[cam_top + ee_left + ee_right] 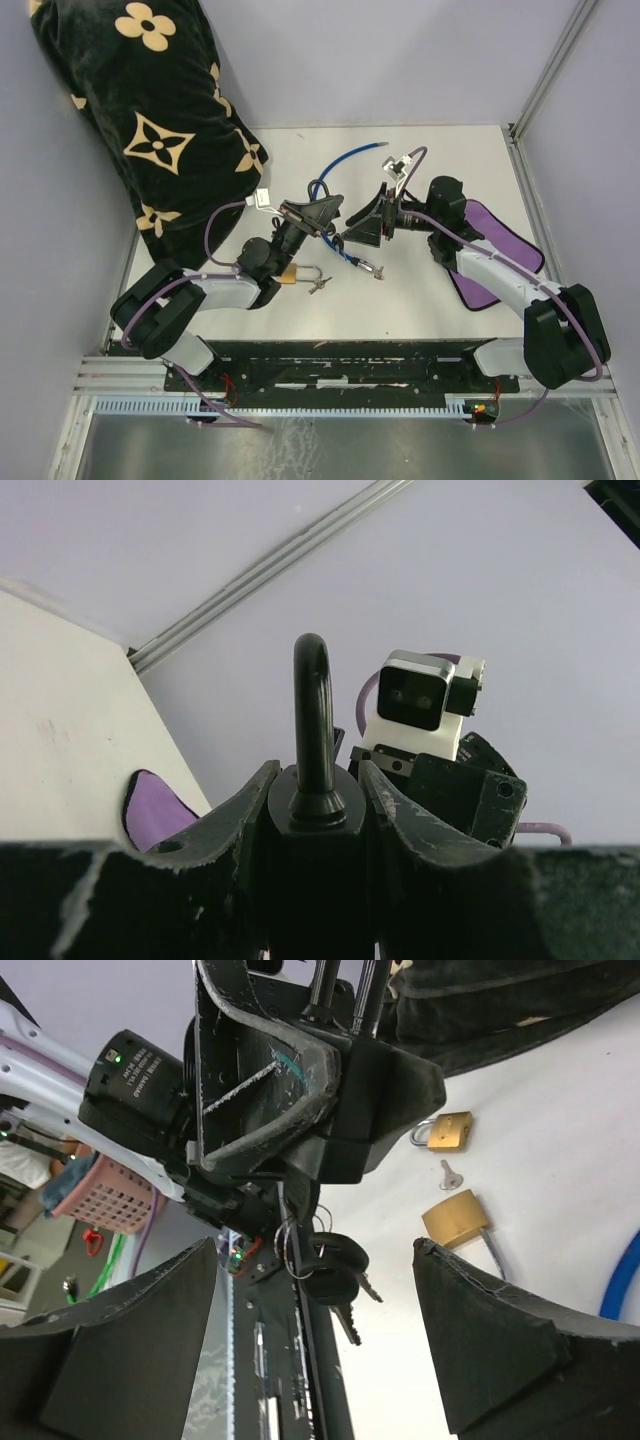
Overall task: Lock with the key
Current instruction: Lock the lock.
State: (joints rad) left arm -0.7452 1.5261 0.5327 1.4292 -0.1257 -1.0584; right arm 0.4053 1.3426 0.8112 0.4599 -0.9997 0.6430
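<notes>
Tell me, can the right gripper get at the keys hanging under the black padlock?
Probably yes. The right gripper is open and faces the keys, with nothing between; the left gripper clamps only the black padlock, not the keys.

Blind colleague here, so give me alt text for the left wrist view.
The left gripper is shut on a black padlock, shackle pointing up. Behind it are the right arm's camera and a purple cloth on the table.
</notes>
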